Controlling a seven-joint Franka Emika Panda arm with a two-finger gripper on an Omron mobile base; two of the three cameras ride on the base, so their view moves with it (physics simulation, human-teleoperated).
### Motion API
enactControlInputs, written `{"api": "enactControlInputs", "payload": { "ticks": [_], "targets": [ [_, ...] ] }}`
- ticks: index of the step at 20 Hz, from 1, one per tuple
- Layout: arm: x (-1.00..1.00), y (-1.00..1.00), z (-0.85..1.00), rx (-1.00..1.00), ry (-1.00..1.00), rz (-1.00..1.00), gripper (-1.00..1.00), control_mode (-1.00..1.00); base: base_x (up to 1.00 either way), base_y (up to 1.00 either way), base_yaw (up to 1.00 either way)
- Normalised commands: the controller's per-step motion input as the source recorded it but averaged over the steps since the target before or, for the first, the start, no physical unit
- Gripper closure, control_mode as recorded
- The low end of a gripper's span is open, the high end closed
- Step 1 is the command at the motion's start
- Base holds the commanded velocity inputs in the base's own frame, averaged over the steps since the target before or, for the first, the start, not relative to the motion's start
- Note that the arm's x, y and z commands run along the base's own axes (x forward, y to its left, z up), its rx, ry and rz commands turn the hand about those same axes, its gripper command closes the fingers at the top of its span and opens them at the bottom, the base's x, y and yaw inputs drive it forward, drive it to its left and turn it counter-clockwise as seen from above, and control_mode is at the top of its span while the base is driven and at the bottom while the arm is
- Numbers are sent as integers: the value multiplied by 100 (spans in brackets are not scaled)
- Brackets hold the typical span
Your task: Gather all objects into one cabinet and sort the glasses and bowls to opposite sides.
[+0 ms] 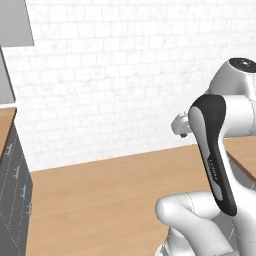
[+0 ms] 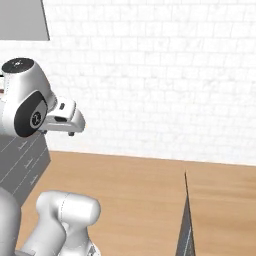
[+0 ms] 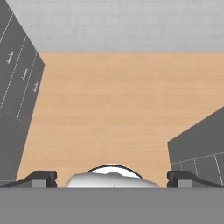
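My gripper (image 3: 112, 178) is open, its two dark fingertips (image 3: 43, 177) standing far apart with nothing between them. It points down at bare wooden floor (image 3: 113, 100). In the base views the white hand (image 1: 180, 125) (image 2: 66, 119) hangs at mid height in front of the white brick wall. The bowls, the glasses and the cabinet are out of view.
Dark grey drawer fronts with metal handles (image 1: 12, 200) (image 2: 25, 160) (image 3: 17, 87) stand to the left. Another dark grey unit with a wooden top (image 2: 187, 225) (image 3: 197, 153) stands to the right. A grey panel (image 1: 15, 22) (image 2: 22, 20) hangs high on the wall at left.
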Motion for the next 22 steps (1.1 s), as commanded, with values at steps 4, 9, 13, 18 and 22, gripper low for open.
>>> {"api": "enactControlInputs", "payload": {
  "ticks": [4, 9, 13, 18, 22],
  "targets": [
    [0, 0, 0, 0, 0, 0, -100, 100, 100, 0, 6],
    [0, 0, 0, 0, 0, 0, -100, 100, 100, 1, 23],
    [0, 0, 0, 0, 0, 0, -100, 100, 100, 0, 53],
    [0, 0, 0, 0, 0, 0, -100, 100, 100, 0, 63],
    [0, 0, 0, 0, 0, 0, -100, 100, 100, 0, 69]
  ]
}}
